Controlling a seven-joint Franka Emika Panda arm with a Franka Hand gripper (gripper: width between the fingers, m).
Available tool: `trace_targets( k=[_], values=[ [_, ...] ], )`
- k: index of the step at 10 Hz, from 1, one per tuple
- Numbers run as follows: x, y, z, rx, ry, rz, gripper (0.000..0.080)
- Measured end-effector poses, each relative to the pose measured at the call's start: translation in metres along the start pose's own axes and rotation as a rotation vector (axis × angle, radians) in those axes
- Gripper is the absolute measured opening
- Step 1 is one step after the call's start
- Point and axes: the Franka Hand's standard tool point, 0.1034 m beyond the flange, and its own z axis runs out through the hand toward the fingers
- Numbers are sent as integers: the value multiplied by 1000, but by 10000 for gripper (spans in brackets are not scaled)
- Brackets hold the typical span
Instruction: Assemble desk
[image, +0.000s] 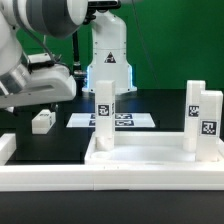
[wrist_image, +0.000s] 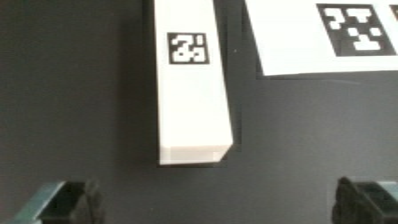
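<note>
2 upright leg posts (image: 104, 112), maybe 3rd

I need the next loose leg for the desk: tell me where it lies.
In the exterior view a loose leg post lies on the black table at the left, beside the marker board, left of the tabletop panel.
</note>
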Motion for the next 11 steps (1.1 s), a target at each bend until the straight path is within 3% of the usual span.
trace_targets(
  k=[2,4,6,10,11],
  values=[
    [0,1,2,-1,-3,6,649],
    [0,11,29,-21,-75,63,649],
    [-9,9,50,-14,-165,115,649],
    [-9,10,54,-14,-171,118,635],
    [-9,10,54,-14,-171,118,455]
  ],
)
